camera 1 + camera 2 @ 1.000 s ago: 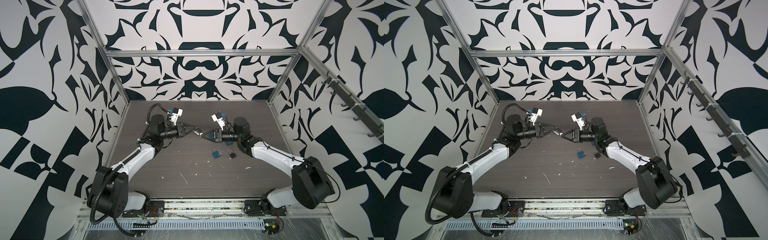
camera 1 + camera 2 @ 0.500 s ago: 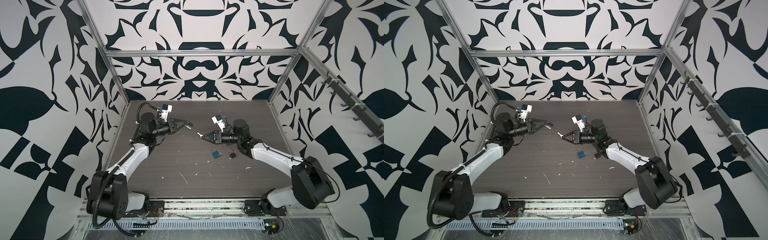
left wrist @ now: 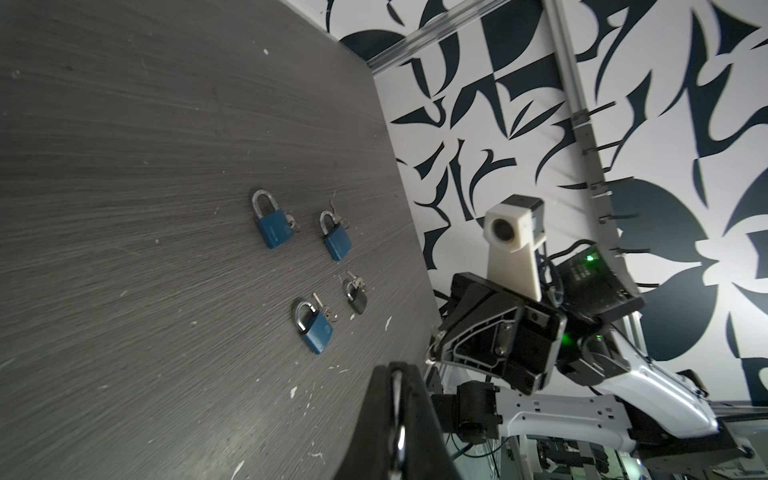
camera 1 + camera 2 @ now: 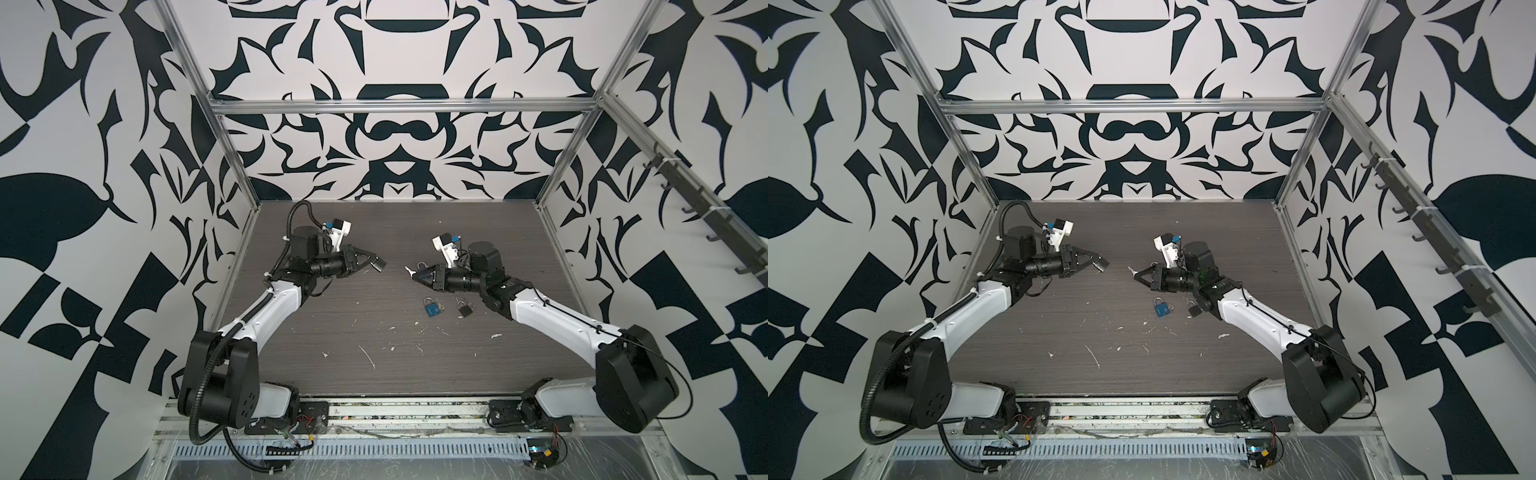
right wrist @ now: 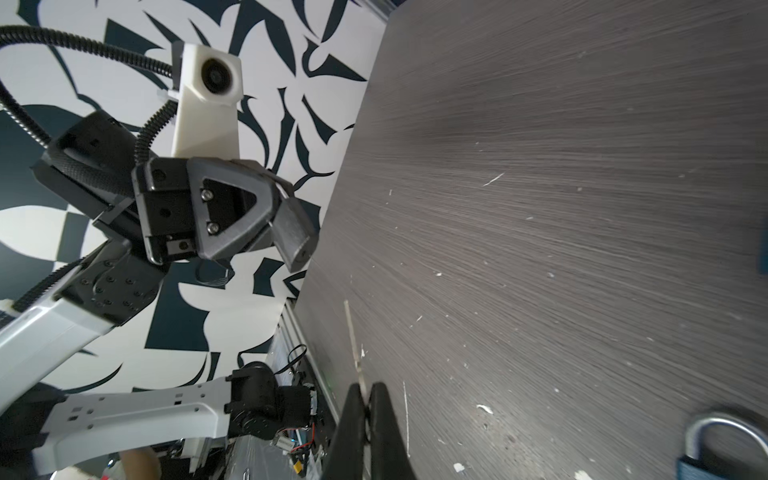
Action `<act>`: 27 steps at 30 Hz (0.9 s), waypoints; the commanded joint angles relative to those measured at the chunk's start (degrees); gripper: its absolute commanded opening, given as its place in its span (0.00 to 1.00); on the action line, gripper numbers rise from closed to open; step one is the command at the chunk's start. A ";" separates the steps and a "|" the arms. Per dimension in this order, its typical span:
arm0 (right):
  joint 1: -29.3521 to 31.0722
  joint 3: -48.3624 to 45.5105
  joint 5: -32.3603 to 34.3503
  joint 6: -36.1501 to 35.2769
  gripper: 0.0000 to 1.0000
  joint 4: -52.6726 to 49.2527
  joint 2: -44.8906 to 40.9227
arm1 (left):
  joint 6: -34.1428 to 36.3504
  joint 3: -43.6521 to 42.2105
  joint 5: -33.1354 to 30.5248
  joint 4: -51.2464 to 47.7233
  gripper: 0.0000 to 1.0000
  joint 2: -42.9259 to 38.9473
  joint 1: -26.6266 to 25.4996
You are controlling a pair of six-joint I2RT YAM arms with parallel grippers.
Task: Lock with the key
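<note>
Left gripper [image 4: 371, 262] at 11 o'clock and right gripper [image 4: 415, 274] at 1 o'clock of the centre of the dark wood-grain tabletop [image 4: 353, 316], tips facing, each with jaws drawn together on a load. Dark grey metal padlock [image 4: 377, 264]: clamped by its shackle in the left gripper, body hanging free. Blue padlock [image 4: 432, 308] and smaller dark padlock [image 4: 464, 308]: loose on the tabletop at 5 o'clock of the right gripper. Small silver key [image 4: 409, 272]: pinched in the right gripper, blade pointing toward 9 o'clock. Change: a second ago the tips met, key at the lock body; the left arm has since drawn back toward 9 o'clock, leaving key and padlock well apart. Probable meaning: key withdrawn, so the locking turn is finished or needs retrying; shackle seating is hidden
</note>
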 commanded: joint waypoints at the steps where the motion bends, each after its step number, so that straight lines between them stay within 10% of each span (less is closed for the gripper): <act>1: -0.17 -0.77 7.00 -2.62 0.00 -2.82 -1.67 | 6.18 2.57 -1.52 -7.59 0.00 3.35 -2.52; 27: 1.34 -2.27 9.85 -1.96 0.00 -0.73 2.31 | 19.14 15.89 -8.49 -28.95 0.00 27.41 -11.91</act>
